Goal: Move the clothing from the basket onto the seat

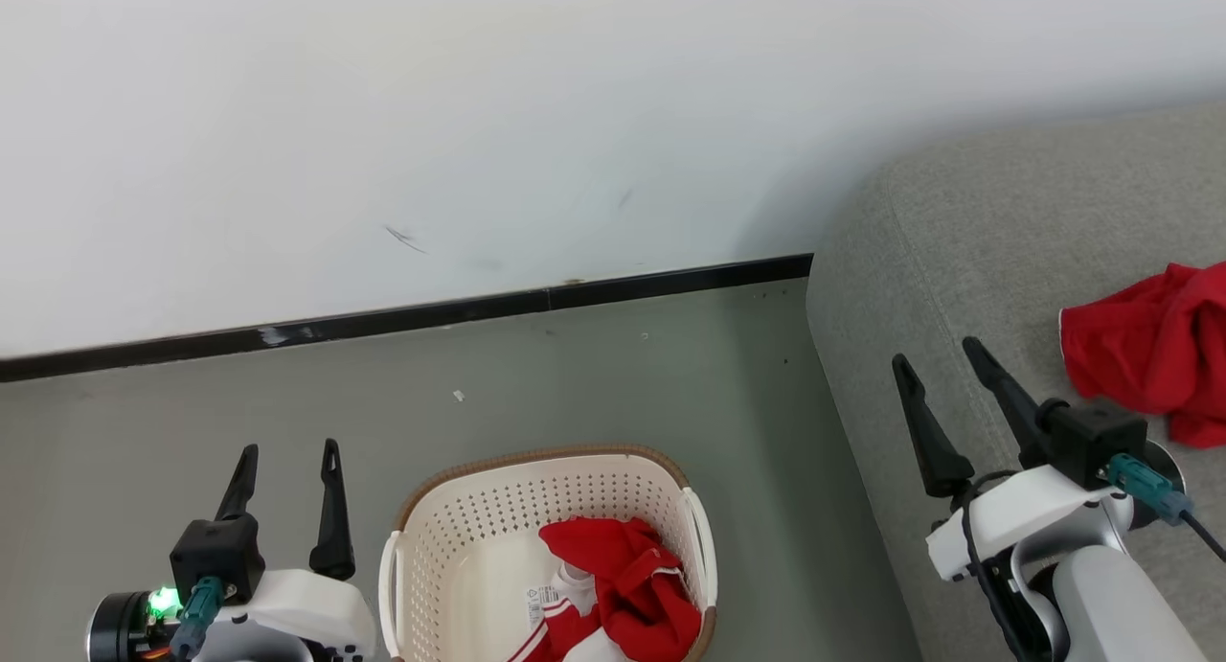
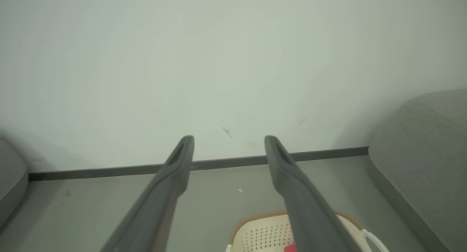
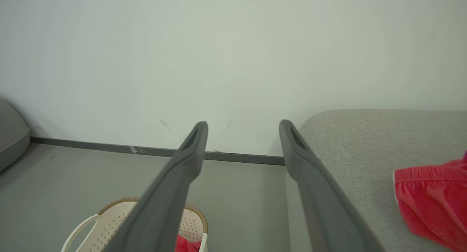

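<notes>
The cream basket [image 1: 479, 518] with a brown rim stands on the floor at the bottom centre, and a red and white garment [image 1: 627, 585] lies crumpled inside it. Another red garment [image 1: 1149, 351] rests on the grey sofa seat [image 1: 958, 260] at the right. My left gripper [image 1: 287, 451] hangs open above the floor just left of the basket, holding nothing. My right gripper [image 1: 934, 351] is open over the sofa's left edge, with the red garment to its right. In the right wrist view the red garment [image 3: 430, 201] lies to the right of the fingers [image 3: 182, 171].
A white wall with a dark baseboard [image 1: 402, 319] runs behind the basket. Grey floor [image 1: 594, 384] spreads between wall, basket and sofa. Another grey cushion edge [image 2: 11, 179] shows at the far left of the left wrist view.
</notes>
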{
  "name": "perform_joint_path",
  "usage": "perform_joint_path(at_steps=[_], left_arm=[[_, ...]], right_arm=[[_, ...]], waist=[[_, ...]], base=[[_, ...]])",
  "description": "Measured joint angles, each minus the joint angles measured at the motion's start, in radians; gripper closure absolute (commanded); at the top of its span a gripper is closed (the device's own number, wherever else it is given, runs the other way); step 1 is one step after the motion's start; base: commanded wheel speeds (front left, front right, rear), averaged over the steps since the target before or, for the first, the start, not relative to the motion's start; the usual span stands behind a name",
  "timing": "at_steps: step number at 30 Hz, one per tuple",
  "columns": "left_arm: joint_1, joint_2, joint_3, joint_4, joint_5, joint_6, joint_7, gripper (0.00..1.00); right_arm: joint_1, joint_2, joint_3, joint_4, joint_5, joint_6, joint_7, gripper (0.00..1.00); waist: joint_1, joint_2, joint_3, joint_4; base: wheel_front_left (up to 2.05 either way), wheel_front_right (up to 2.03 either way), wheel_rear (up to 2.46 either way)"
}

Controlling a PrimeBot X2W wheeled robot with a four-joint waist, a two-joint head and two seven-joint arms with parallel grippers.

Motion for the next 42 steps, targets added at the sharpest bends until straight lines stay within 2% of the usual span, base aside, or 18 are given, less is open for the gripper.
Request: perform_joint_path(at_steps=[11,22,42], left_arm=[[0.063,0.006,0.022,-0.003,-0.019,-0.021,0.000,0.00],[0.092,0.008,0.022,-0.003,-0.020,-0.041,0.000,0.00],[0.111,0.011,0.024,-0.018,-0.023,-0.050,0.000,0.00]], right_arm=[[0.121,0.024,-0.050,-0.019,-0.006,0.000,0.000,0.00],[0.197,0.037,-0.051,-0.041,-0.007,0.000,0.000,0.00],[0.235,0.043,-0.051,-0.086,-0.007,0.000,0.000,0.00]], waist=[[0.0000,0.0000,-0.066,0.035],[0.0000,0.0000,-0.108,0.045],[0.0000,0.0000,-0.098,0.043]], base=[[0.00,0.00,0.00],[0.00,0.00,0.00],[0.00,0.00,0.00]])
